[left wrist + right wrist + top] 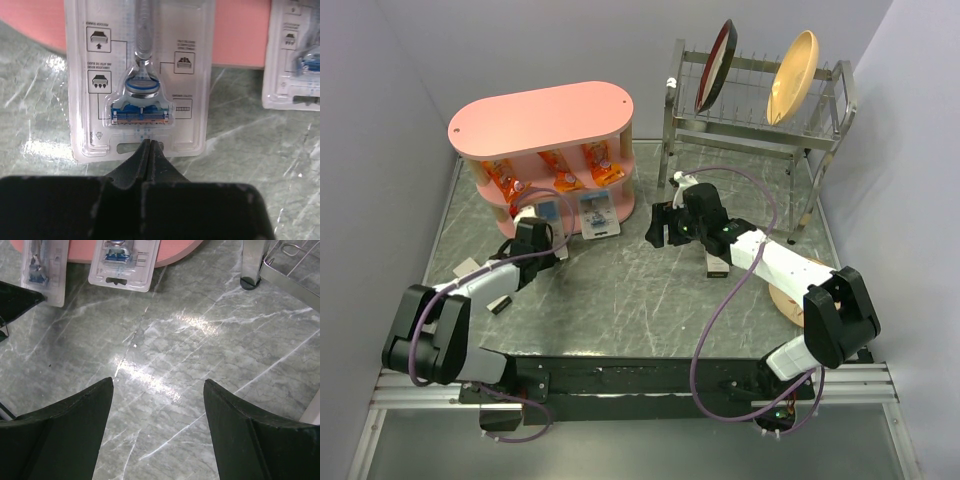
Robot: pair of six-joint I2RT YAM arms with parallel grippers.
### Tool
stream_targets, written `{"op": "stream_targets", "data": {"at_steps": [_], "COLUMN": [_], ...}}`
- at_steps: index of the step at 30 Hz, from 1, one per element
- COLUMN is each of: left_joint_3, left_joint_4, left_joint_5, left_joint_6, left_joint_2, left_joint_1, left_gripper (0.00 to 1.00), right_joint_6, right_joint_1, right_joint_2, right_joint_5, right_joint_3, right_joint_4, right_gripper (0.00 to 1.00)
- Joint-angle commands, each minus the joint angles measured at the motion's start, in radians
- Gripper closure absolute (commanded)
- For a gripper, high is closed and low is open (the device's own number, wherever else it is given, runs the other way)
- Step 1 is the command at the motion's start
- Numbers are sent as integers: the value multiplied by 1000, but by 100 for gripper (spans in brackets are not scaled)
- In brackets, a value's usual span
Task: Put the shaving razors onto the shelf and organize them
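Note:
The pink shelf (542, 120) stands at the back left. Two razor packs lean upright against its bottom tier: the left one (552, 212) and the right one (598, 214). My left gripper (532, 238) is shut, its tips (150, 145) touching the bottom edge of the left pack (142, 75) at its hang slot, not clamped on it. The right pack shows at the edge of the left wrist view (295, 55). My right gripper (157, 385) is open and empty above bare table, to the right of the packs (125, 262).
Orange snack packets (560, 165) fill the shelf's middle tier. A metal dish rack (760, 125) with a dark plate (717, 65) and a yellow plate (792, 75) stands at the back right. Small boxes (717, 265) (467, 268) lie on the table.

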Motion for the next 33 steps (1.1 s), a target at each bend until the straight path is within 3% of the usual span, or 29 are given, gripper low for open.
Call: {"op": "stream_targets", "data": {"at_steps": [1, 9, 14, 21, 33], "left_joint_3": [50, 58, -13, -31, -55], "left_joint_4": [17, -158, -267, -120, 67], "left_joint_5": [17, 32, 3, -13, -8], "left_joint_6": [41, -36, -100, -142, -71], "left_joint_2": [-31, -101, -163, -43, -3], "left_joint_1": [-10, -56, -36, -4, -20], "left_gripper": [99, 99, 99, 99, 99], "right_joint_6": [-2, -19, -19, -16, -7], "right_joint_1": [11, 12, 13, 13, 12], "right_joint_2": [4, -20, -22, 3, 26], "right_joint_5": [-2, 12, 15, 12, 7], "right_joint_3": [42, 24, 19, 44, 52], "right_joint_4": [34, 28, 28, 22, 25], "right_gripper": [20, 20, 20, 20, 20]}}
